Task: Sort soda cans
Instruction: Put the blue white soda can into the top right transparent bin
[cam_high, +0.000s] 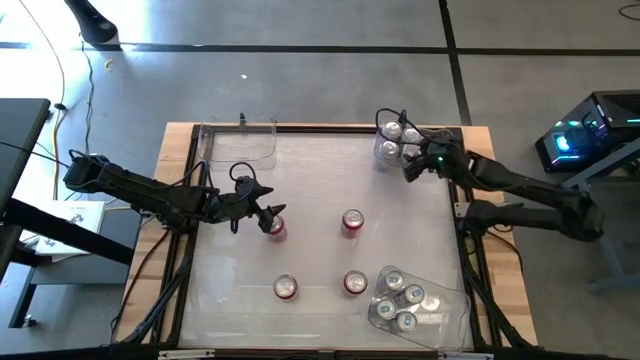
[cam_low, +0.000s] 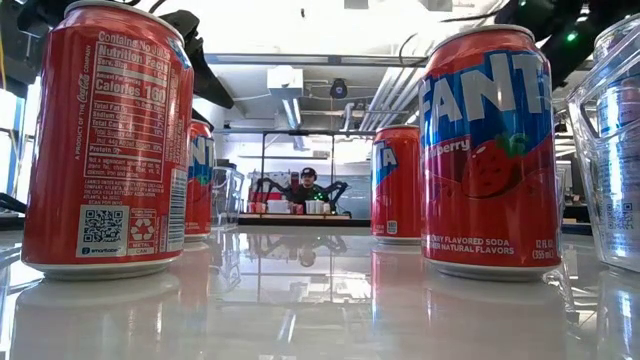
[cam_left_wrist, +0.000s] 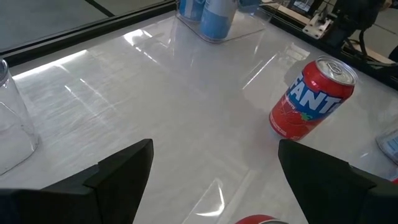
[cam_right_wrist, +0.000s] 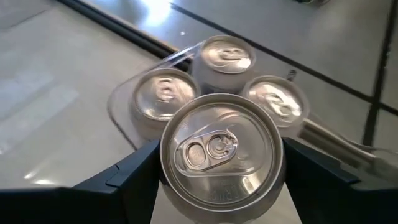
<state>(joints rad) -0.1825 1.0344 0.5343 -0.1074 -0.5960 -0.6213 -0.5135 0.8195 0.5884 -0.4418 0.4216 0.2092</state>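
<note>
Four red soda cans (cam_high: 352, 222) stand loose on the white table (cam_high: 320, 180), and the left gripper (cam_high: 272, 218) hovers right over one of them (cam_high: 275, 229), fingers spread wide without touching it. The right gripper (cam_right_wrist: 217, 163) sits at the far right bin (cam_high: 392, 150), its fingers (cam_right_wrist: 127, 174) set against a silver-topped can (cam_right_wrist: 219, 152) (the nearest of four packed there), holding it. Another clear bin (cam_high: 418, 300), well away from both grippers, holds four more cans.
</note>
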